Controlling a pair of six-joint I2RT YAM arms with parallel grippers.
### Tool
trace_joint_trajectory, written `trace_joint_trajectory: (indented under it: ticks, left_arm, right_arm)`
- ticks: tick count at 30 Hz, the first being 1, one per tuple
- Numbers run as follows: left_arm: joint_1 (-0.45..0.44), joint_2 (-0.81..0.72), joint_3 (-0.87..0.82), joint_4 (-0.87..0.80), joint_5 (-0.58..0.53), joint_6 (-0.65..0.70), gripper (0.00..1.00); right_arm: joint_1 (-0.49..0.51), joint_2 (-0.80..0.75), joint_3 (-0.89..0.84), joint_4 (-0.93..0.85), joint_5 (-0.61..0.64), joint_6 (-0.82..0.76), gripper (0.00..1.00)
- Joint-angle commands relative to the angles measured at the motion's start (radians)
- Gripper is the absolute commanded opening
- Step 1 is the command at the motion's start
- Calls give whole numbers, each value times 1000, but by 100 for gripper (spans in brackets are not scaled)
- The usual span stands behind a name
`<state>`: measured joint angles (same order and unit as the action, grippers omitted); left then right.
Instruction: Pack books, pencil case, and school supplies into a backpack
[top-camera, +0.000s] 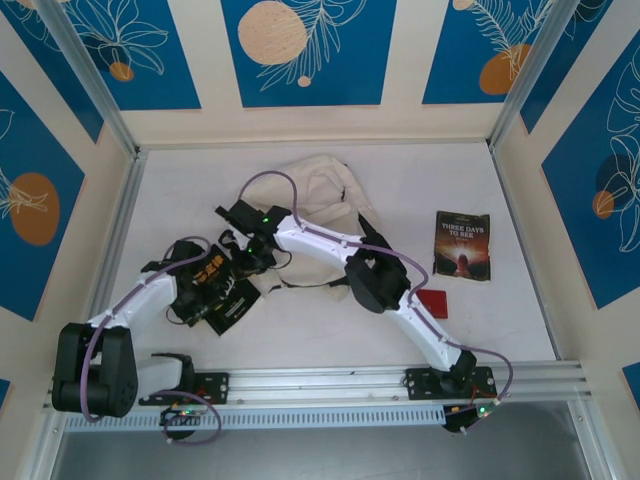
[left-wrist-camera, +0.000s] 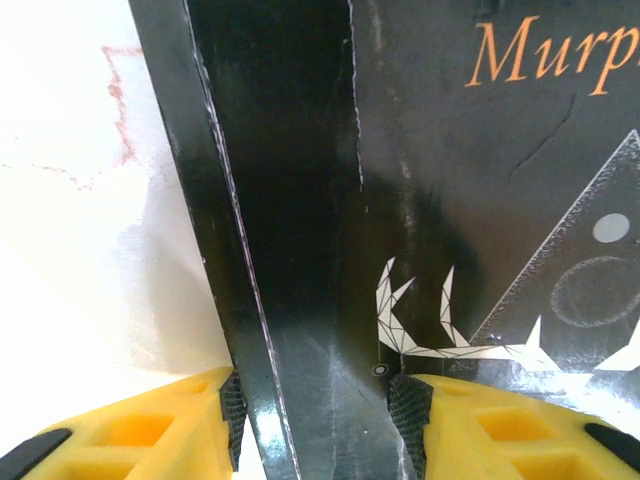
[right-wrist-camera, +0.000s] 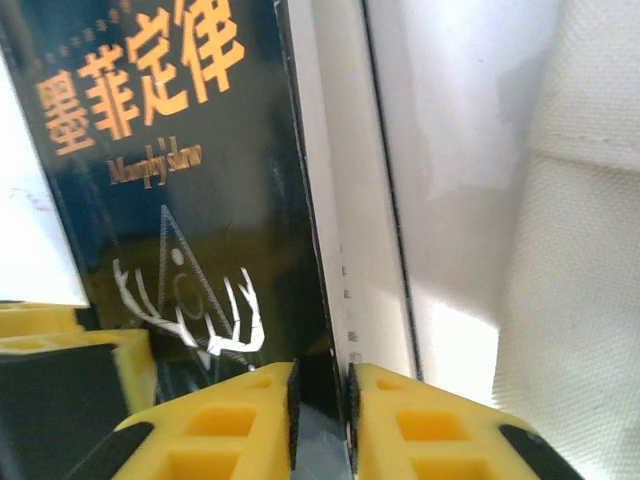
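Note:
A black book (top-camera: 228, 300) with orange lettering and a white antler drawing sits left of centre, in front of the cream-white backpack (top-camera: 320, 185). My left gripper (left-wrist-camera: 318, 420) is shut across its spine (left-wrist-camera: 300, 200), a pad against each side. From the right, my right gripper (right-wrist-camera: 322, 410) is closing on the thin edge of the same book's cover (right-wrist-camera: 170, 200), with backpack cloth (right-wrist-camera: 580, 250) just beyond. A dark brown book (top-camera: 462, 245) lies flat at the right. The small red pencil case (top-camera: 432, 302) lies in front of it, partly under the right arm.
The right arm (top-camera: 380, 280) stretches across the backpack's front and hides part of it. Cream walls (top-camera: 125, 230) with blue panels close in the table on the left and right. An aluminium rail (top-camera: 330, 382) runs along the near edge.

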<state>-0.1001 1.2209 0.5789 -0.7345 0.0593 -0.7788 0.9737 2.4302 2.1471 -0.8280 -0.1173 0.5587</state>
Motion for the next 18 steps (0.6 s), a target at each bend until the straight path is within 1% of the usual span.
trace_joint_trajectory:
  ticks: [1,3,6,9,12,14,18]
  left_arm:
    - [9,39,-32,60,9,-15,48]
    - [9,35,-26,56,10,-17,48]
    - [8,18,-8,39,14,-16,49]
    - [9,-25,41,-2,4,-3,57]
    - [12,-83,119,-64,-26,14,68]
    - [14,-112,184,-109,-46,26,75]
    - [26,-142,301,-170,-43,56,86]
  right_arm:
    - [25,-48,21,-12,-126,31,18]
    - [24,-50,13,-3,-137,40,12]
    - [19,-71,-9,17,-125,51,0]
    - [2,-128,-64,71,-122,62,0]
    - [-26,-202,-112,129,-145,67,0]
    - [-47,-254,-138,159,-171,70,0]
    - [-92,-343,-192,212,-244,83,0]
